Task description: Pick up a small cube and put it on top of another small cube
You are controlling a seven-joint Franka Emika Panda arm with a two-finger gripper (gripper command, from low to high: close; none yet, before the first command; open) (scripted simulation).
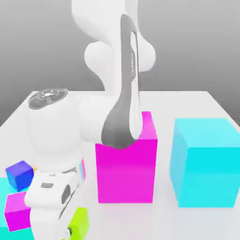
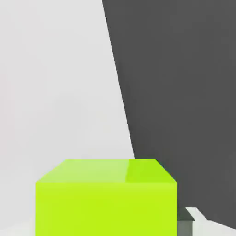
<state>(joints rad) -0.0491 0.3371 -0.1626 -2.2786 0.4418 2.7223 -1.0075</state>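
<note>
The small cube (image 1: 80, 221) is lime-green and sits at the front of the exterior view's left, right against the end of my hand. My gripper (image 1: 69, 230) points down beside it, low over the white table, and the white wrist covers most of the fingers. In the hand view the small cube (image 2: 106, 196) looms close, its top face and one side showing. A grey fingertip (image 2: 190, 220) sits tight against the cube's side, so the jaws stand shut on the cube.
A big magenta block (image 1: 125, 171) stands just behind the hand, and a big cyan block (image 1: 204, 161) stands on the exterior view's right. A small blue cube (image 1: 19, 174) and a small magenta cube (image 1: 18, 211) lie on the left. The table edge (image 2: 120, 92) borders dark floor.
</note>
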